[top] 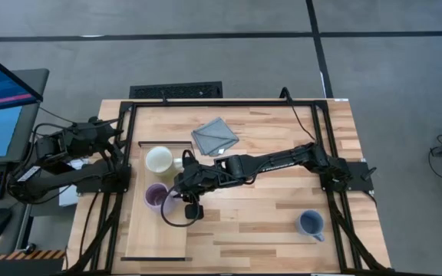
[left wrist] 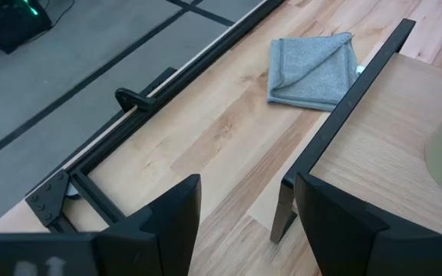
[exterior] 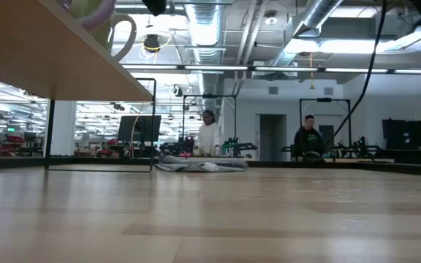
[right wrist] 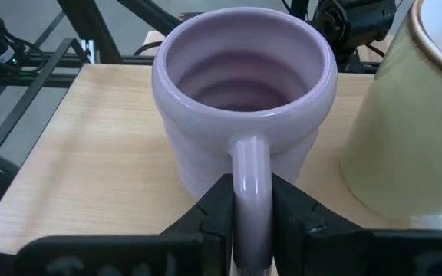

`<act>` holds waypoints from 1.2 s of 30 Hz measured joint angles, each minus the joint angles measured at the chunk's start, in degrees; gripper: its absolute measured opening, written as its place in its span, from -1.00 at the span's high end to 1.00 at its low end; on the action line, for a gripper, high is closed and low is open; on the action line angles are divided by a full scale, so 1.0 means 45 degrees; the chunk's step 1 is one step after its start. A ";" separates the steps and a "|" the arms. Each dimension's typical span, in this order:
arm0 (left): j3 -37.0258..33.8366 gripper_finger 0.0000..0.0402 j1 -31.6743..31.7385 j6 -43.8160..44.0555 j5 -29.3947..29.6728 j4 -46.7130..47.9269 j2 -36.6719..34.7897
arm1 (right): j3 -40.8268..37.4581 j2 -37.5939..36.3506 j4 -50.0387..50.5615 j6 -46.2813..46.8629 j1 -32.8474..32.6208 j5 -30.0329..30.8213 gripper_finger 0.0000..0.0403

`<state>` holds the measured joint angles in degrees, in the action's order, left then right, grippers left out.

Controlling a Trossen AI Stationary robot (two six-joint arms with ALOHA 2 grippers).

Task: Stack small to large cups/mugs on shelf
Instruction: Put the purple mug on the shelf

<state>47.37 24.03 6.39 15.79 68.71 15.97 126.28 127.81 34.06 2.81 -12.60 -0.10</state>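
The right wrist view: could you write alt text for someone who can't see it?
A purple mug stands upright on a pale wood shelf, its handle pinched between the two dark fingers of the right pincer. A cream-white mug stands close beside it.

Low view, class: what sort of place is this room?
Probably an open robotics lab or workshop: exposed silver ceiling ducts, a dark computer monitor on a far bench, and two people standing among black framed rigs.

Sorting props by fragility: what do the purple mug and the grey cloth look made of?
The purple mug looks like glazed ceramic: thick rounded rim, ridged inner wall, soft sheen. The grey cloth looks like soft woven or microfibre fabric: matte, folded, with stitched edges; the exact fibre is unclear.
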 joint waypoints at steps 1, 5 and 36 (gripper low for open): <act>0.0000 -0.01 0.0000 0.0000 0.0000 -0.0005 0.0000 | 0.0000 0.0000 0.0005 0.0034 0.0000 0.0000 0.60; 0.0000 -0.01 0.0000 0.0016 0.0000 0.0000 0.0000 | 0.0000 0.0000 0.0015 0.0039 0.0000 -0.0005 0.60; 0.0000 -0.01 0.0000 0.0045 -0.0001 0.0005 0.0000 | 0.0000 0.0000 -0.0007 0.0413 -0.0015 -0.0345 0.35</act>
<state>47.37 24.03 6.60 15.79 68.73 15.97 126.28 127.81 34.03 4.67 -12.67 -1.65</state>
